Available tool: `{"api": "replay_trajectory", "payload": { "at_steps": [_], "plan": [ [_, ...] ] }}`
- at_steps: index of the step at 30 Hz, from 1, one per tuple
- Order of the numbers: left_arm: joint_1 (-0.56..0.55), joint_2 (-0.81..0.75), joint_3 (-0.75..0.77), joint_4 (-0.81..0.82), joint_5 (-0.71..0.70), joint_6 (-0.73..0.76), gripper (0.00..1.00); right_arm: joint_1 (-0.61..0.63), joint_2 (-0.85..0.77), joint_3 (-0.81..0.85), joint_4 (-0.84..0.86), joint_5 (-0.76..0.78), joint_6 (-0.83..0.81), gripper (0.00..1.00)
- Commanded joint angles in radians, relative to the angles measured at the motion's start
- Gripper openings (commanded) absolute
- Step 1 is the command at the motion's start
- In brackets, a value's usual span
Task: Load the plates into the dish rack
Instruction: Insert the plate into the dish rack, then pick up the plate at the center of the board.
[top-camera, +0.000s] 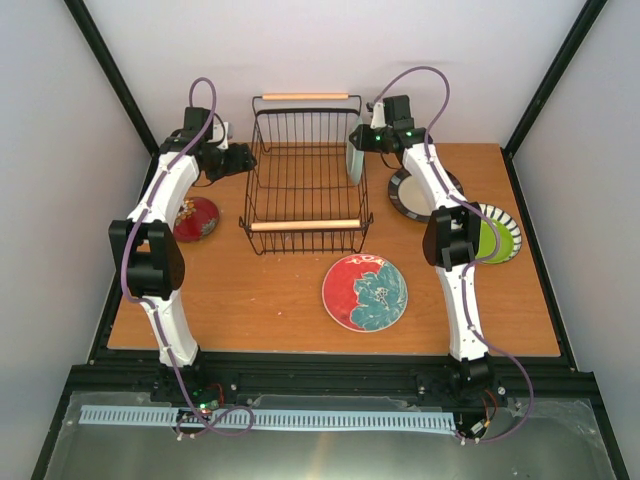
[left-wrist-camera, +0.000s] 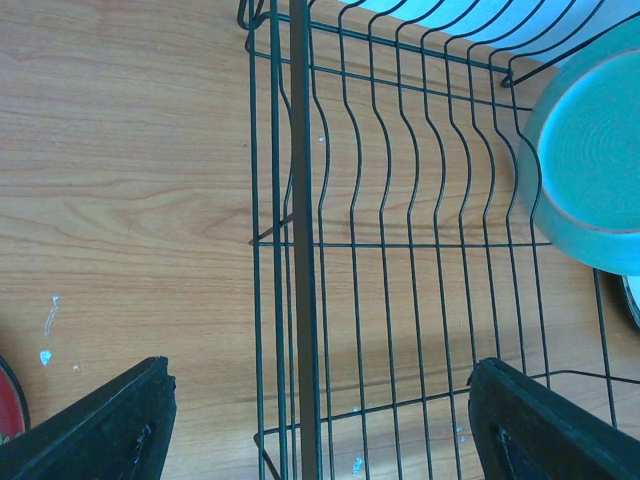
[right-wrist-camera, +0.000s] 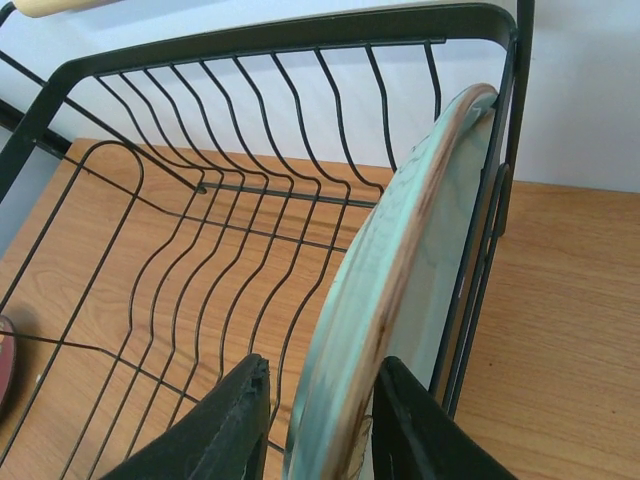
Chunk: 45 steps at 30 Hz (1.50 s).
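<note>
The black wire dish rack (top-camera: 262, 172) stands at the back centre. A mint green plate (top-camera: 354, 158) stands on edge inside it against the right wall. My right gripper (right-wrist-camera: 322, 392) straddles this plate's rim (right-wrist-camera: 420, 240). The right finger touches the plate and a small gap shows at the left finger. My left gripper (left-wrist-camera: 320, 420) is wide open and empty above the rack's left wall (left-wrist-camera: 300, 200). The mint plate also shows in the left wrist view (left-wrist-camera: 590, 150). The white plate with black radial stripes is out of view.
A red plate with a teal flower (top-camera: 365, 292) lies in front of the rack. A small dark red plate (top-camera: 196, 218) lies left of it. A black-rimmed cream plate (top-camera: 410, 195) and a lime green striped-rim plate (top-camera: 497, 235) lie to the right.
</note>
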<state>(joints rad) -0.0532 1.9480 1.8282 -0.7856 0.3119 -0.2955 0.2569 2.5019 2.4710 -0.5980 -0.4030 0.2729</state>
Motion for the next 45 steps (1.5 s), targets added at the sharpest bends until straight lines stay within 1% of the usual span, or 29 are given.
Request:
{"api": "replay_trajectory", "payload": {
  "at_steps": [1, 5, 10, 18, 26, 38, 45],
  "plan": [
    [0.006, -0.023, 0.019, -0.004, 0.014, 0.017, 0.81, 0.001, -0.064, 0.002, 0.011, 0.005, -0.014, 0.31],
    [0.007, -0.029, 0.016, 0.000, 0.017, 0.015, 0.82, 0.002, -0.084, 0.002, 0.011, -0.004, -0.014, 0.33],
    [0.008, -0.038, 0.010, 0.010, 0.025, 0.005, 0.84, -0.001, -0.108, 0.003, 0.013, -0.011, -0.012, 0.40],
    [0.012, -0.050, -0.002, 0.017, 0.029, -0.002, 0.84, -0.001, -0.142, -0.024, -0.011, -0.010, -0.025, 0.42],
    [0.012, -0.061, -0.019, 0.022, 0.032, -0.004, 0.84, -0.002, -0.154, -0.055, -0.022, -0.006, -0.031, 0.42],
    [0.012, -0.063, -0.018, 0.023, 0.034, -0.002, 0.84, -0.010, -0.221, -0.145, 0.006, 0.003, -0.034, 0.43],
    [0.012, -0.073, -0.017, 0.023, 0.034, -0.003, 0.84, -0.011, -0.261, -0.168, 0.014, 0.003, -0.042, 0.43]
  ]
}}
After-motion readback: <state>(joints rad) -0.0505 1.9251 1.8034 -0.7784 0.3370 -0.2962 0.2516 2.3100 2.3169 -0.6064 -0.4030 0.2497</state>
